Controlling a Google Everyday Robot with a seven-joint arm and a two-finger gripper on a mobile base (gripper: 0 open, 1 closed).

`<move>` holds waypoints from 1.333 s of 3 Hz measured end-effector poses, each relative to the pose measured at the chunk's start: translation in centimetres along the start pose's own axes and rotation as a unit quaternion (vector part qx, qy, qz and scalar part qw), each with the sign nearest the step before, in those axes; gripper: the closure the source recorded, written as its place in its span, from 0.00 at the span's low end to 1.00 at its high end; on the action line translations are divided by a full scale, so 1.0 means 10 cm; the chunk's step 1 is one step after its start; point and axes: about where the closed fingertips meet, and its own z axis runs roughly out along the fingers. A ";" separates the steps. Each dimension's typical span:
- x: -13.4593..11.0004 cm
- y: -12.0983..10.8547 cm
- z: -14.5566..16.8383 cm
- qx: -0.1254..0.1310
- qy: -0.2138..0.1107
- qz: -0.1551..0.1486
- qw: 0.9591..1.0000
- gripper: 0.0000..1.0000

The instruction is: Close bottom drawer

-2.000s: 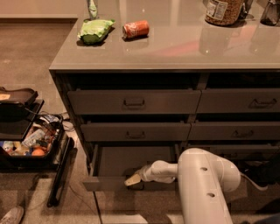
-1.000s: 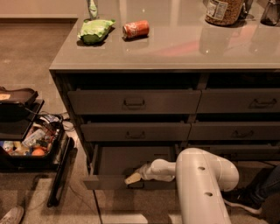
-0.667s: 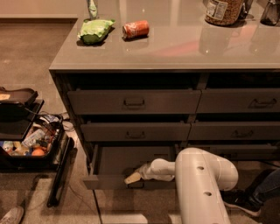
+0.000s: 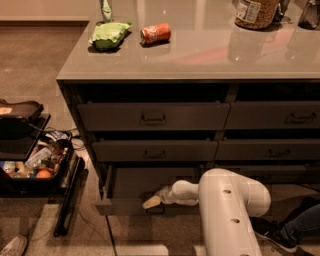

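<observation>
The bottom drawer (image 4: 125, 205) of the left column stands pulled out, its low dark front near the floor and its shallow inside showing. My gripper (image 4: 151, 202) reaches in from the right on the white arm (image 4: 225, 205). Its pale tip rests at the top edge of the drawer front, just above the small centre handle (image 4: 156, 210). The two drawers above it, the top one (image 4: 152, 116) and the middle one (image 4: 154, 150), sit almost flush.
On the counter (image 4: 200, 55) lie a green bag (image 4: 107, 35), a red can (image 4: 155, 33) and a jar (image 4: 256, 12). A black open case (image 4: 30, 160) with small items sits on the floor at left. A person's leg and shoe (image 4: 280, 235) are at lower right.
The arm and gripper have barely shifted, perhaps slightly left. The drawer has moved in slightly.
</observation>
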 end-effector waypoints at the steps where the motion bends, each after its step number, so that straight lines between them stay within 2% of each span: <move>1: -0.04 -0.04 0.01 0.003 -0.002 0.003 1.000 1.00; 2: -0.08 -0.08 0.03 0.006 -0.003 0.007 1.000 1.00; 3: -0.08 -0.08 0.03 0.006 -0.003 0.007 1.000 0.82; 4: -0.08 -0.08 0.03 0.006 -0.003 0.007 1.000 0.58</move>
